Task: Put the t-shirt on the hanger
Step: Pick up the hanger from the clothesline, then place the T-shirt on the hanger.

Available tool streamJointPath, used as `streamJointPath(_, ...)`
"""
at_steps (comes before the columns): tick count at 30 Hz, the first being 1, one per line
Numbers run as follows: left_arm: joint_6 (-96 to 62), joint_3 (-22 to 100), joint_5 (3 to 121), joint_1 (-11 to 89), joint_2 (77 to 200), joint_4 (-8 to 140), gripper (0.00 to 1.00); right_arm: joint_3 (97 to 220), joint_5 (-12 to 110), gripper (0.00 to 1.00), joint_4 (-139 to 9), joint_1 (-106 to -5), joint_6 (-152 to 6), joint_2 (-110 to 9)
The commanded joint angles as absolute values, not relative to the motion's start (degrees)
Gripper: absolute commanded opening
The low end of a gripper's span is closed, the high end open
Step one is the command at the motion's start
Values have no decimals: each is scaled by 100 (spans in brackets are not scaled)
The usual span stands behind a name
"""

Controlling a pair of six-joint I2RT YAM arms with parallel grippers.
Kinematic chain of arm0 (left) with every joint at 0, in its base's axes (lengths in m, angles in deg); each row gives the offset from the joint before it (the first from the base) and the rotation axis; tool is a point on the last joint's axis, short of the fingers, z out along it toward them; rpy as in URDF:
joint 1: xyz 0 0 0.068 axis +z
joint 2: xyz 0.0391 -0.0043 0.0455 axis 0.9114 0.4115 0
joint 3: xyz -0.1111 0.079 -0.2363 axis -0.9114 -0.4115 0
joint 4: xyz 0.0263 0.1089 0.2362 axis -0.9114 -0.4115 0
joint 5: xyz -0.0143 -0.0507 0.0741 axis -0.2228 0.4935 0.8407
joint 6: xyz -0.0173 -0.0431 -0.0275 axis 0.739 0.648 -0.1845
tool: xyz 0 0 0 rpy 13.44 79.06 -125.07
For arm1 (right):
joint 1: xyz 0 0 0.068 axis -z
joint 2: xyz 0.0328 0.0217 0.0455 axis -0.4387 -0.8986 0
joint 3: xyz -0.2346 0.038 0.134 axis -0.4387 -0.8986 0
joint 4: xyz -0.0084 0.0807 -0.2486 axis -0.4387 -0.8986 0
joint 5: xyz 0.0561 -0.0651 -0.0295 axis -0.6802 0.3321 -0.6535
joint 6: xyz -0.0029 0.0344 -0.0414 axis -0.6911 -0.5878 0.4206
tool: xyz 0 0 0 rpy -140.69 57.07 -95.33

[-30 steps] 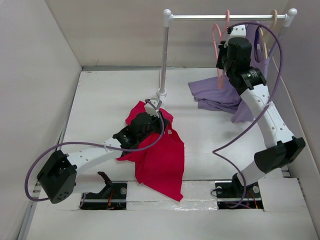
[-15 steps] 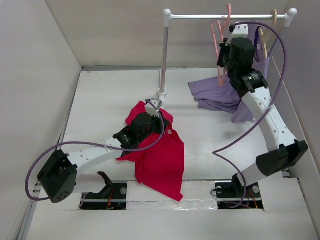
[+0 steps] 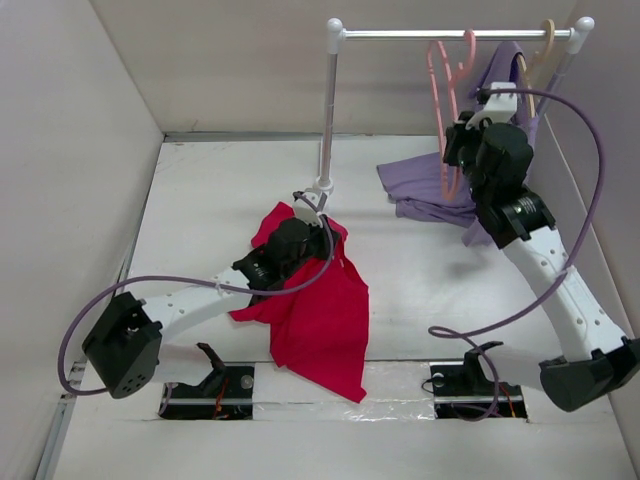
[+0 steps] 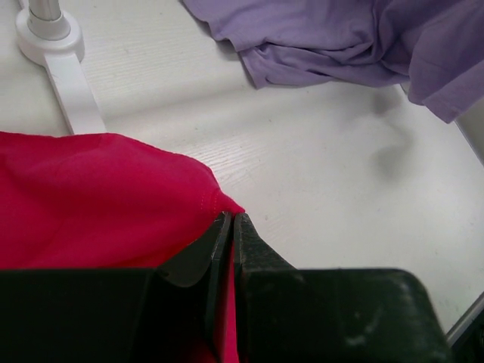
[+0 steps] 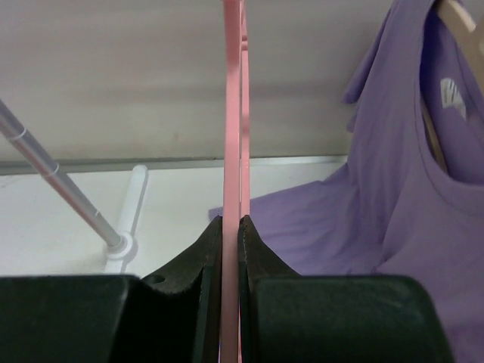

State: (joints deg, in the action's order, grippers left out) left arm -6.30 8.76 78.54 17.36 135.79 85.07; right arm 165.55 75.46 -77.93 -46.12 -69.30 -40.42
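Observation:
The bright red t-shirt point(image 3: 320, 320) lies crumpled on the table in front of the rack post. My left gripper point(image 3: 305, 215) is shut on its far edge; in the left wrist view the red cloth point(image 4: 98, 197) is pinched between the jaws of the left gripper point(image 4: 230, 219). The thin pink hanger point(image 3: 447, 110) is off the rail and tilted below it. My right gripper point(image 3: 462, 125) is shut on it; in the right wrist view the pink bar point(image 5: 232, 106) runs up from between the jaws of the right gripper point(image 5: 231, 223).
A white rack with a rail point(image 3: 455, 33) and post point(image 3: 328, 120) stands at the back. A lilac garment point(image 3: 430, 190) hangs on a beige hanger point(image 3: 545, 45) and spills onto the table. White walls enclose the table on the left, back and right.
My right arm has pulled the pink hanger towards the front, and its hook is now off the rail. The left gripper has stayed nearly still with the red cloth.

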Motion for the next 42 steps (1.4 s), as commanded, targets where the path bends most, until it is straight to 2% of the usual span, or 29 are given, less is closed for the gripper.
streamJointPath(1,-691,1220,8053,1754,13699,8665,0,16080,7356,0,-7105,-4948,-7106,-3404)
streamJointPath(7,-683,1343,8036,2052,14103,8920,0,14778,6391,0,-7316,-5651,-7650,-2288)
streamJointPath(10,-648,1361,7931,2359,14218,9051,0,13610,6240,0,-7421,-6073,-8274,-1444)
streamJointPath(11,-639,1370,7878,2525,14244,9069,0,13154,6248,0,-7700,-6178,-8545,-1242)
streamJointPath(15,-568,1379,7728,2869,14262,9069,0,12606,6493,0,-8717,-6636,-8986,-380)
streamJointPath(19,-489,1431,7439,3106,14341,9096,0,12359,6372,0,-9161,-6970,-9347,174)
streamJointPath(27,-480,1607,7210,3160,14543,9060,0,12446,6582,0,-9591,-7611,-9707,289)
streamJointPath(33,-463,1765,7087,3213,14666,9069,0,12482,6477,0,-9864,-7726,-9901,553)
streamJointPath(42,-489,1721,7069,3213,14412,8964,0,12350,5933,0,-9207,-7726,-9761,62)
